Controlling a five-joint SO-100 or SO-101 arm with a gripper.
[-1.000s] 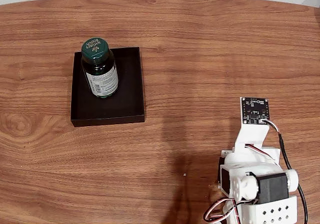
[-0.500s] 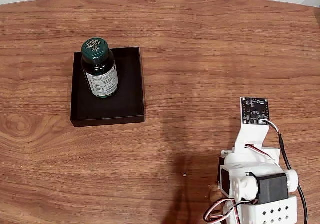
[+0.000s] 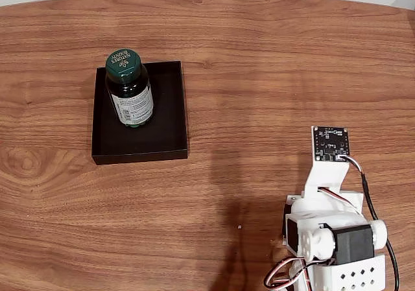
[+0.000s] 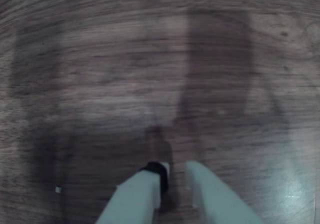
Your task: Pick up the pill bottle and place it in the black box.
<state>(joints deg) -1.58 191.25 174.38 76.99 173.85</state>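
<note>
1. Tool: pale two-finger tip in the wrist view, fingers nearly pressed together with a narrow gap, holding nothing, above bare brown wood-grain surface.
2. Amber-brown pill bottle with green ribbed cap and white label: upright inside the shallow matte black rectangular box, well apart from the tool.

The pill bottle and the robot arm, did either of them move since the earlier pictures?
Nothing visibly changed. In the fixed view the pill bottle stands upright in the black box exactly as before, and the arm sits folded at the lower right in the same pose. The wrist view shows the tool over bare wooden table, holding nothing.
</note>
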